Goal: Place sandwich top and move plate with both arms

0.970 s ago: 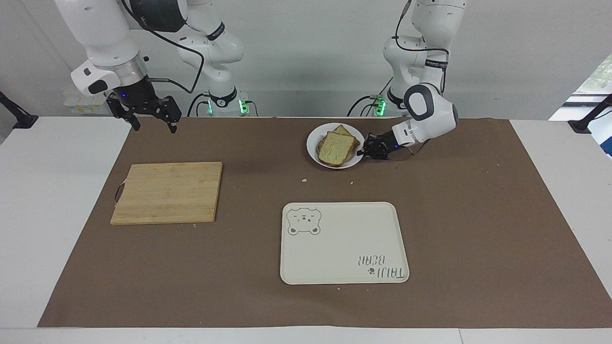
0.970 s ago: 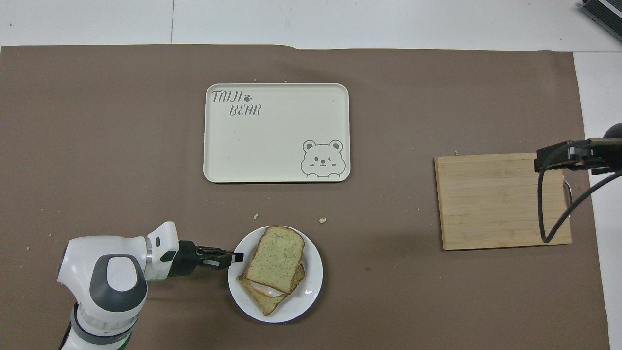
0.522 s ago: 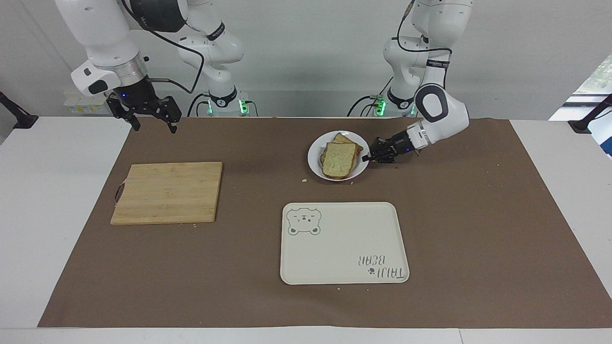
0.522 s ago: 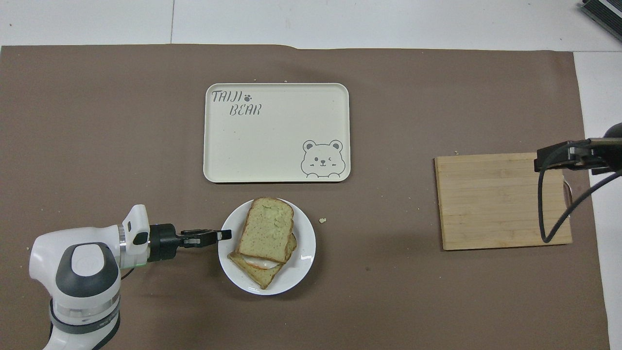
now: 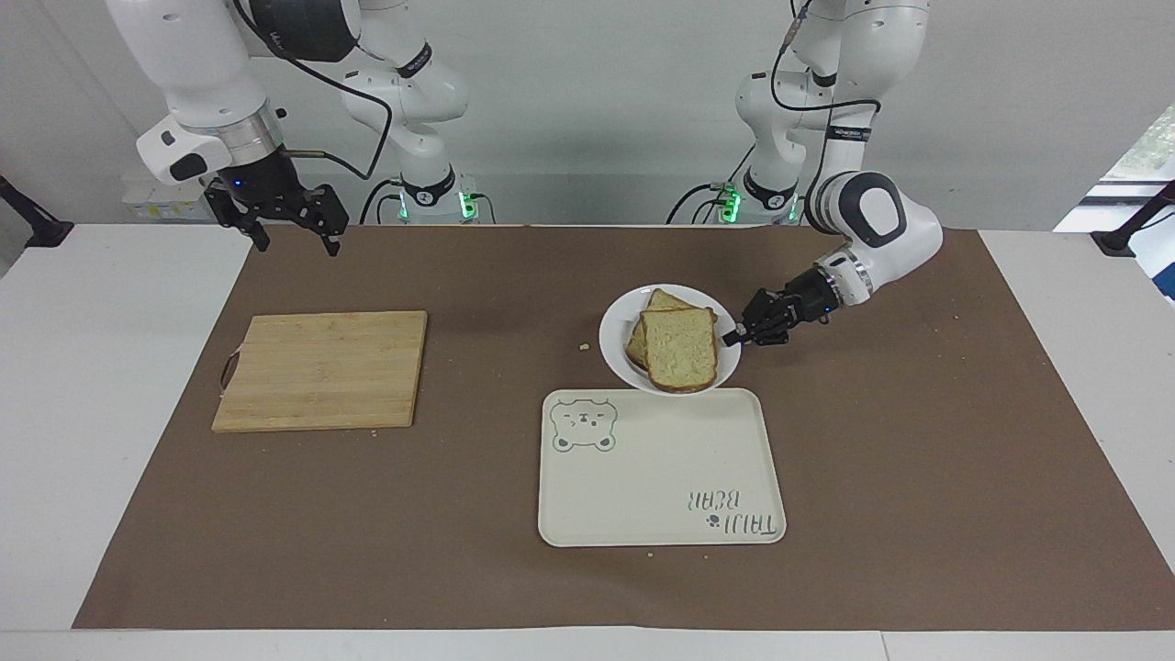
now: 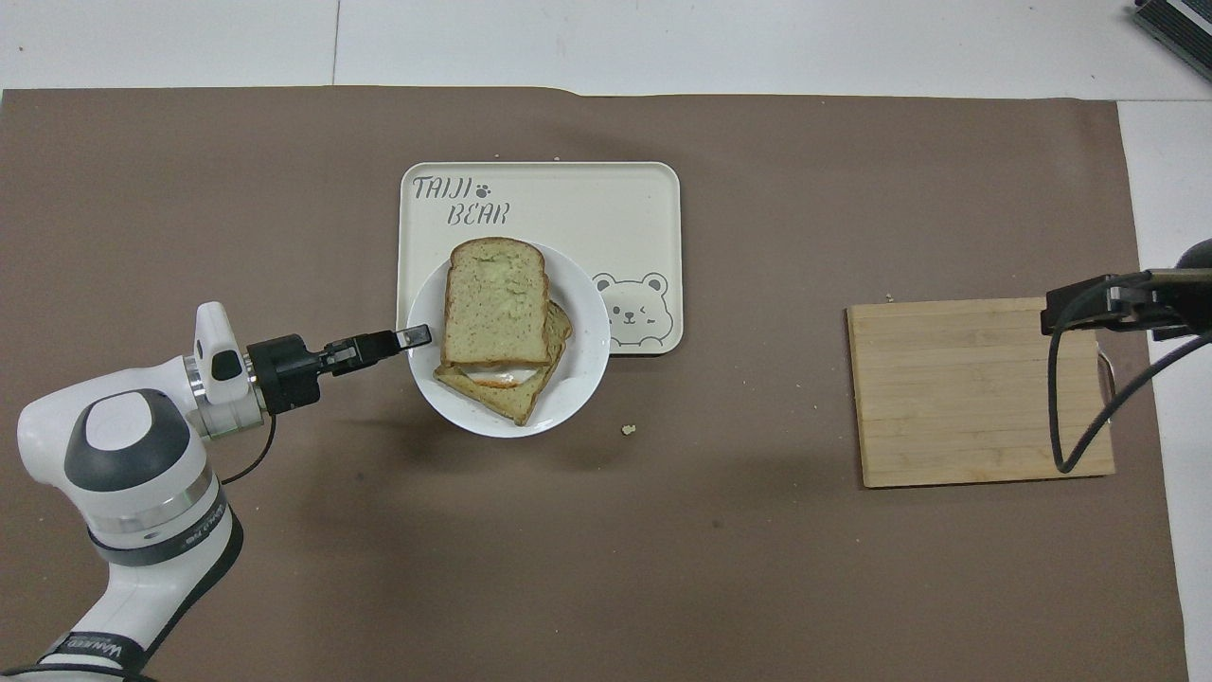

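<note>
The small white plate [image 5: 613, 340] carries the sandwich top [image 5: 681, 349], a pale bread slice lying on a darker slice [image 5: 663, 300] with egg white showing between them. My left gripper [image 5: 734, 337] is shut on the plate's rim at the left arm's end and holds the plate up over the edge of the cream tray [image 5: 661, 468] nearest the robots. In the overhead view the plate [image 6: 587, 360], the sandwich top [image 6: 497, 301] and the left gripper [image 6: 417, 333] cover part of the tray [image 6: 606, 208]. My right gripper [image 5: 296, 246] waits open and empty above the table.
A wooden cutting board [image 5: 321, 369] lies toward the right arm's end of the table, also in the overhead view [image 6: 975, 393]. The right arm's cable hangs over it. Crumbs [image 6: 626, 430] lie on the brown mat near the plate.
My left gripper has carried the plate with the sandwich away from the robots, from the mat to over the tray's near edge. The right arm has not moved.
</note>
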You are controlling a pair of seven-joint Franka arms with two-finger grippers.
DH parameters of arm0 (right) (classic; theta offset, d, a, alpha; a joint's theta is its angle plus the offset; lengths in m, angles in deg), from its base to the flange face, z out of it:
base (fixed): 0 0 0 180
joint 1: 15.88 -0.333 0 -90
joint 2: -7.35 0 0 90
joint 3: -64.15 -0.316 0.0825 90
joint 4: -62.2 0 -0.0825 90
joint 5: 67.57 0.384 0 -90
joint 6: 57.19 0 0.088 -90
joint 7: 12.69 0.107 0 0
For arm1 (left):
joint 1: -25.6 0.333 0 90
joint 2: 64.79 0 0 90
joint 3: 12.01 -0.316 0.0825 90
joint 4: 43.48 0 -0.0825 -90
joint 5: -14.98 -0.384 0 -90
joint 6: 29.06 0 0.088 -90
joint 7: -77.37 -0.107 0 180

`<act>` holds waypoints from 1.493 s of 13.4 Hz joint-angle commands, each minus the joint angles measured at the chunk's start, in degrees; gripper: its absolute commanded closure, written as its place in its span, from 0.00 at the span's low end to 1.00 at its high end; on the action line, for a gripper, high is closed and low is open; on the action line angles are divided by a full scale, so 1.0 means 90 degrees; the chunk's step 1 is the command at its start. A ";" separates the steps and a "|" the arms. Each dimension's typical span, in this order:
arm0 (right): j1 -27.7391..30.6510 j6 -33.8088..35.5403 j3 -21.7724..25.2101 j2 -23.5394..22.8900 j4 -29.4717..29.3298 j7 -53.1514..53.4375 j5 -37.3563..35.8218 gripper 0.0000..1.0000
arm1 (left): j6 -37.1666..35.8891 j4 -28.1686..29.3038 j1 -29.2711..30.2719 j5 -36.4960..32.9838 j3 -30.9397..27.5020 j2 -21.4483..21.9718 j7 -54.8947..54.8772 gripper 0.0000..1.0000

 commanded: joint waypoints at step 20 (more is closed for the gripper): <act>-0.0025 0.0134 0.0061 -0.0092 -0.0164 -0.0122 0.0136 0.00 | 0.2190 -0.2193 -0.0235 -0.0386 0.0470 -0.1903 0.0790 0.16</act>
